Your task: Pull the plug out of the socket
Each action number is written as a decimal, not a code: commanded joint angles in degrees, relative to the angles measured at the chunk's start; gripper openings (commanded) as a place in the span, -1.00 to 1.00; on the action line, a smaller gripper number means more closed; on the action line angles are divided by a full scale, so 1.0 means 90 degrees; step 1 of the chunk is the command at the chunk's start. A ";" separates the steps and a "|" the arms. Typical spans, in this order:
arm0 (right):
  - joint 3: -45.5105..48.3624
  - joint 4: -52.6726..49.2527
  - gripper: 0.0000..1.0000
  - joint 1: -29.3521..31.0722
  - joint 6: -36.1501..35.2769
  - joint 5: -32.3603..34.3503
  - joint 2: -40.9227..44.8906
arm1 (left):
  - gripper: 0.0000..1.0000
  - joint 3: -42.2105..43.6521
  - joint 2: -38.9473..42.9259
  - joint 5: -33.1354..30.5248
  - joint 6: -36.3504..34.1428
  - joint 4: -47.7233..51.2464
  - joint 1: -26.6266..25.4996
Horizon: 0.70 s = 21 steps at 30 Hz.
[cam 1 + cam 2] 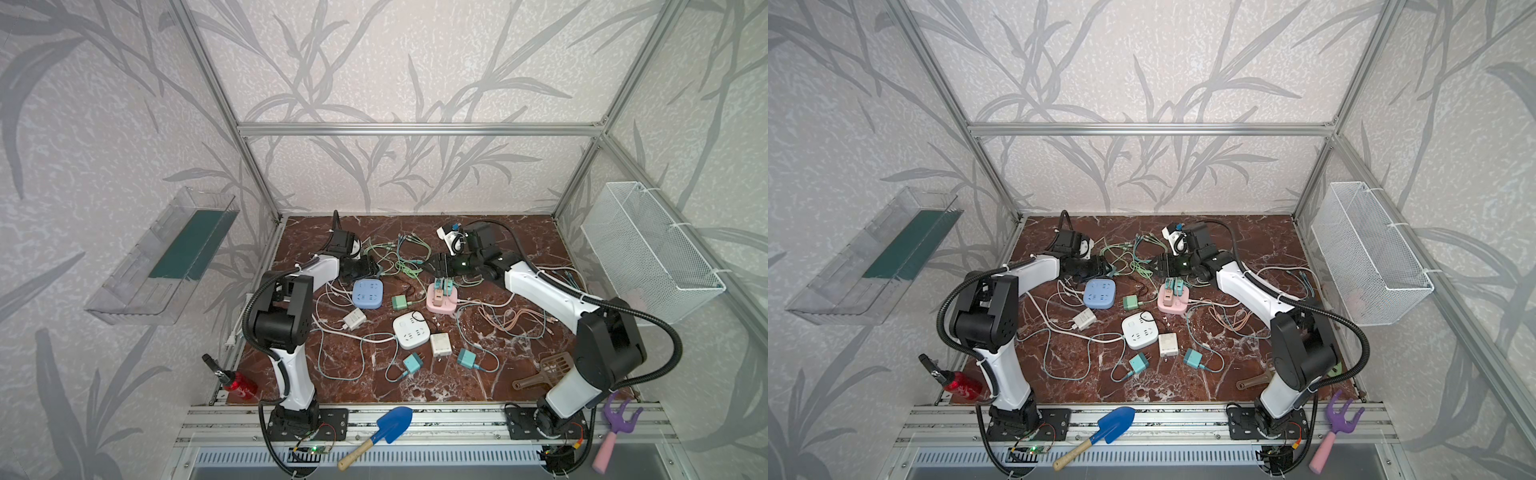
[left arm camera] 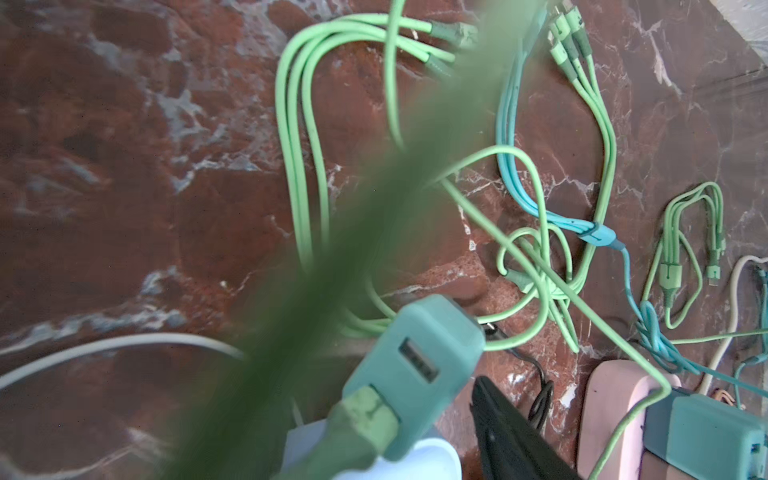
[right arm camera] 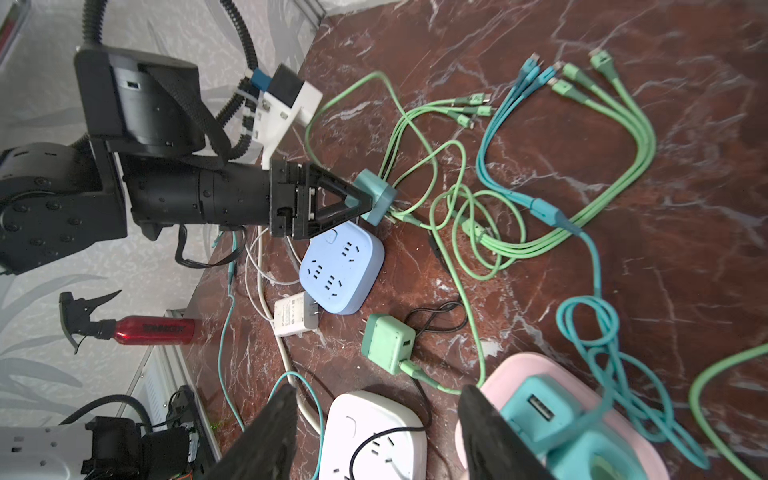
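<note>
The pink socket (image 1: 442,308) lies just right of the surface's middle; a teal plug (image 3: 536,409) stands upright in it, just beside 1 finger of the right gripper (image 3: 378,392) but outside the gap, so a sideways shift is judged necessary; that arm is the nearer; its jaws are spread wide and empty. A loose plug (image 2: 415,365) is flanked by the left gripper (image 3: 368,201) just beside the blue socket (image 1: 367,294); it is not clamped.

Teal cube plug (image 3: 376,195), green cable attached, sits tilted and out of the blue socket (image 1: 368,294), at its twelve o'clock
</note>
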<state>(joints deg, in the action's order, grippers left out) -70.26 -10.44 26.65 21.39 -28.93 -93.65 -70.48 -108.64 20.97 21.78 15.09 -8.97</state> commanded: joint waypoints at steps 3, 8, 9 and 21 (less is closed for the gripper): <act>0.0305 0.0050 0.26 -0.0285 -0.0138 0.0057 0.0515 | 0.49 -0.0371 0.0441 -0.0822 -0.0184 0.0740 0.0025; 0.0561 -0.0189 0.28 -0.0557 -0.0313 0.0133 0.0875 | 0.50 -0.0432 0.0618 -0.1228 -0.0184 0.1049 0.0030; 0.0614 -0.0221 0.28 -0.0604 -0.0342 0.0145 0.0932 | 0.50 -0.0440 0.0661 -0.1286 -0.0184 0.1074 0.0025; 0.1409 -0.0384 0.27 -0.0802 -0.0767 0.0592 0.1588 | 0.50 -0.0141 0.1585 -0.1957 -0.0174 0.1181 -0.0267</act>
<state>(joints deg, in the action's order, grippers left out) -58.81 -12.93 19.81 15.99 -25.06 -81.58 -72.88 -97.95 6.09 20.93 24.84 -9.87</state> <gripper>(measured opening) 0.636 0.751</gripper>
